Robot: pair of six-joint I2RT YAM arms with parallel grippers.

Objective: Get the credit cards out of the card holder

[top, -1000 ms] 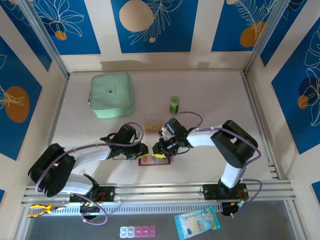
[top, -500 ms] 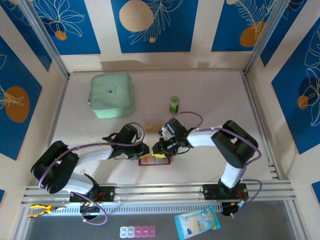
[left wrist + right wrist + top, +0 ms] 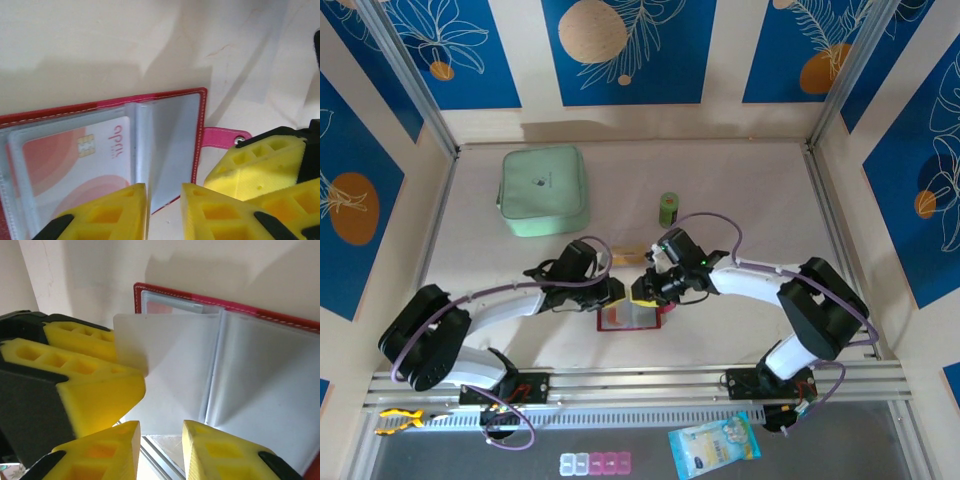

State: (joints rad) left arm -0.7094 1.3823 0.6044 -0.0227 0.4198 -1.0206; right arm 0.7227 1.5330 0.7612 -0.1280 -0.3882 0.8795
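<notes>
Both grippers have edged away from their bases, the right arm's elbow swinging outward, baring the open holder (image 3: 632, 320) beneath them. The left gripper (image 3: 164, 189) and right gripper (image 3: 160, 426) each stand narrowly parted with a clear sleeve (image 3: 170, 370) running into the gap; whether either bites, I cannot tell. About halfway, I judge. One clear box with a tan lower part stands on the table (image 3: 750, 200) just beyond the grippers. One whitish card (image 3: 65, 160) sits sleeved under the left gripper. One holder, one card.
</notes>
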